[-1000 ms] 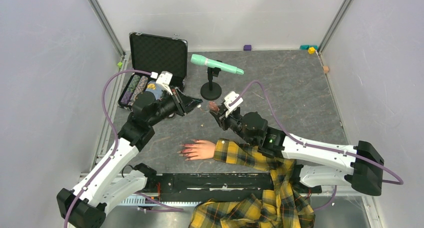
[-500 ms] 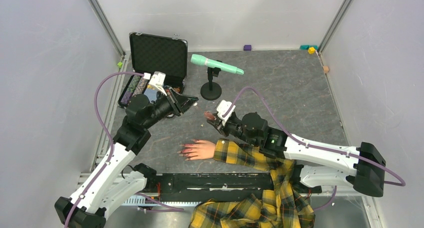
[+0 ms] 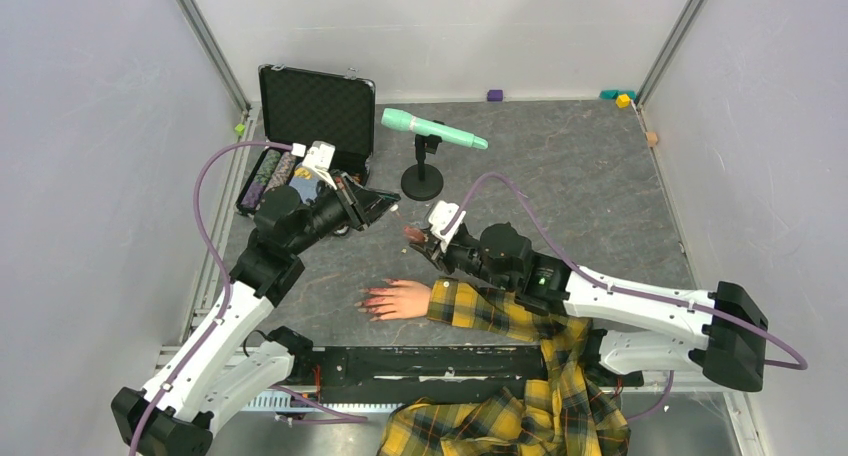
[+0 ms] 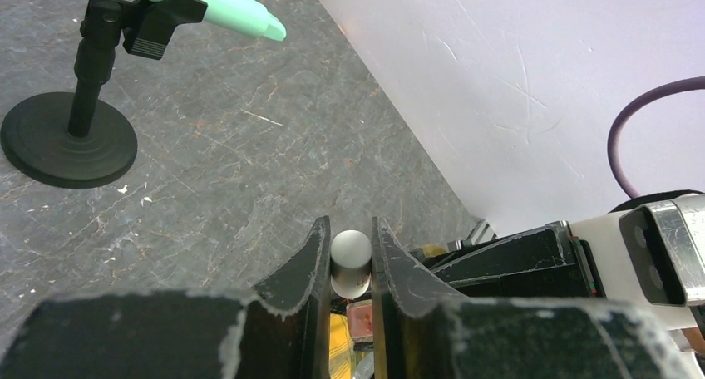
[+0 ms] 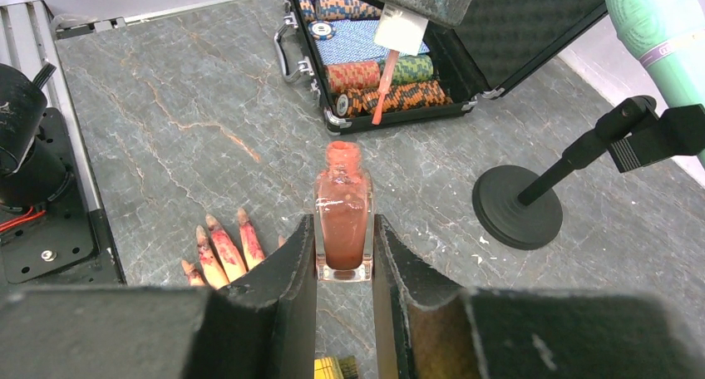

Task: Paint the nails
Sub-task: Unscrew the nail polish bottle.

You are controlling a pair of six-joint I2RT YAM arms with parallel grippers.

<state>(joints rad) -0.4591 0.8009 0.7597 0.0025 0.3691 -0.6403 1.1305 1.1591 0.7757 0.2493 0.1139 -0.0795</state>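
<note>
The left fingers [image 3: 384,205] clamp the round white cap [image 4: 350,258] of a polish brush. The right fingers [image 3: 419,237] are closed on an upright, open glass bottle of reddish polish [image 5: 343,229]. Patchy red is smeared behind the dull beige nail tips of a peach mannequin hand [image 3: 405,299] lying on the grey table [image 3: 600,196], apart from both.
</note>
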